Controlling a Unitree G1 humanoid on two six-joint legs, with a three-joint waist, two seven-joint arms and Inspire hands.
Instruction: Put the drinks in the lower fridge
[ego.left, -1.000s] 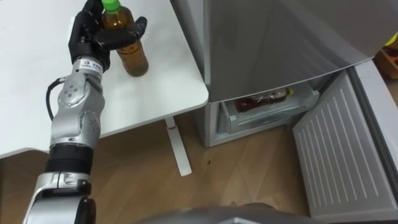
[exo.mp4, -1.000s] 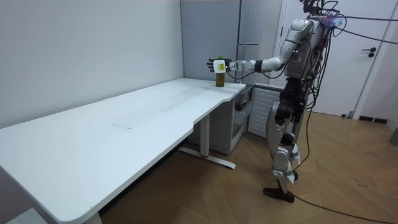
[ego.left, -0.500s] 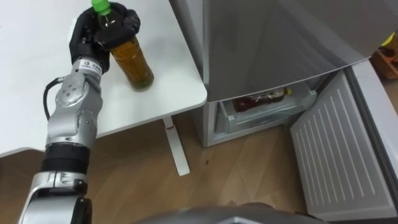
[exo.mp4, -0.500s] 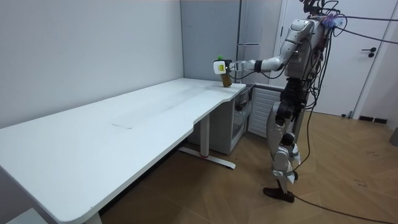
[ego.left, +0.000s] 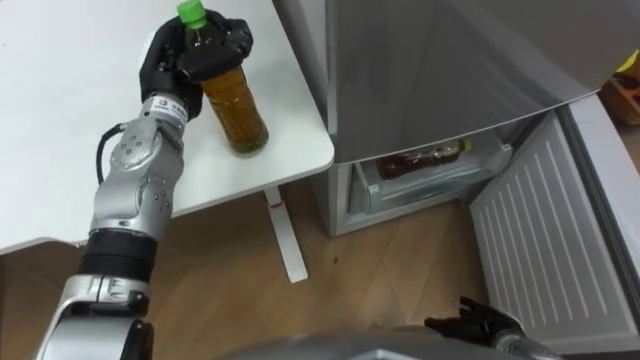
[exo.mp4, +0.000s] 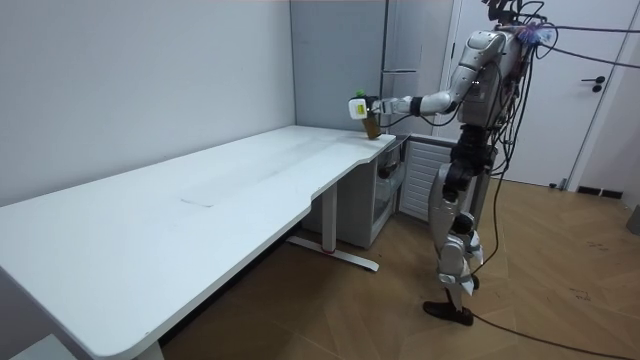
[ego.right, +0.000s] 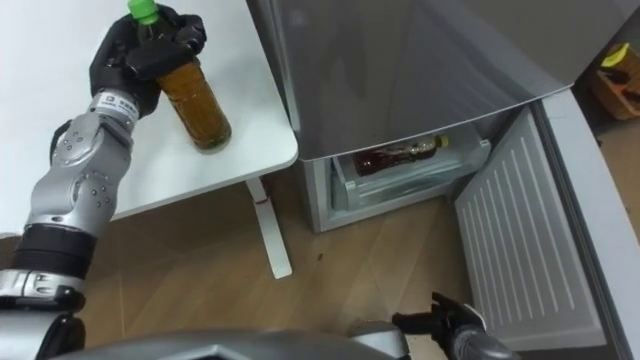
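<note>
Left hand, clamped round the tea bottle, has tilted it on the table corner toward the open lower fridge. Right hand is rising, open.

A long white desk stands on wooden floor beside a pale grey wall.

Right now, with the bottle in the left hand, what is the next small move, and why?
Probably carry the bottle right, off the table's corner, toward the lower fridge. The left hand has its fingers curled round the neck, the bottle rests tilted on the table, and the fridge's door stands open with another bottle lying inside. The right hand is low, open and moving.
</note>
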